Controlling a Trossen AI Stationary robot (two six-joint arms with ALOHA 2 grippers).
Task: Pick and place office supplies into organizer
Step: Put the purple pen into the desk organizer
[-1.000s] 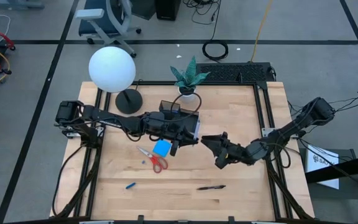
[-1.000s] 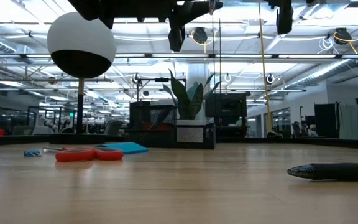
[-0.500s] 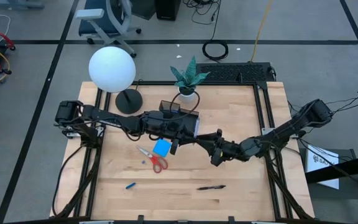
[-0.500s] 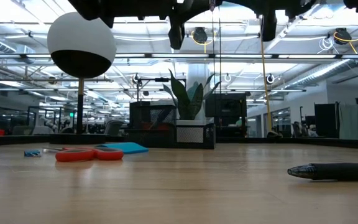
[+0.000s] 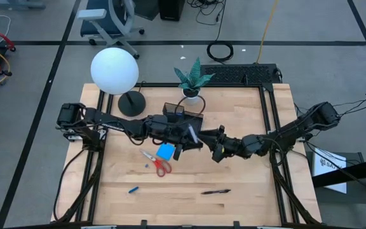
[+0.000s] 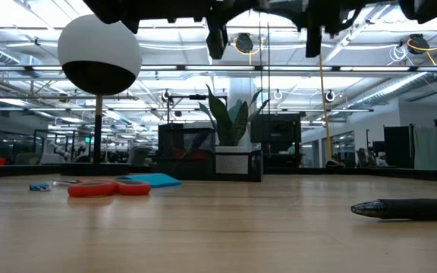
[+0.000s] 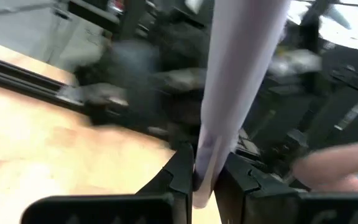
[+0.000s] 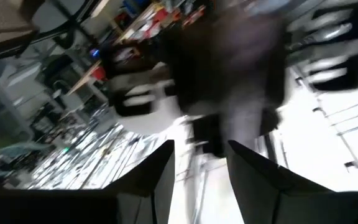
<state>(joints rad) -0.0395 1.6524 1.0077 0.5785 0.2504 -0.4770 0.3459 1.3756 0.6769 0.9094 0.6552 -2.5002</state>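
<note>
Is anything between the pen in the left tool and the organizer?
Nothing visible does. The left tool grips the pen just beside the organizer; the right tool hangs on the pen's far side.

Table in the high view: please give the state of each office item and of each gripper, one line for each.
Left gripper: shut on grey pen.
Right gripper: open, empty.
Scissors: lying flat.
Blue note pad: flat on table.
Black pen: lying loose.
Organizer: upright.

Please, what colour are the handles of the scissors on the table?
The scissors have red handles; the high view shows them best.
</note>
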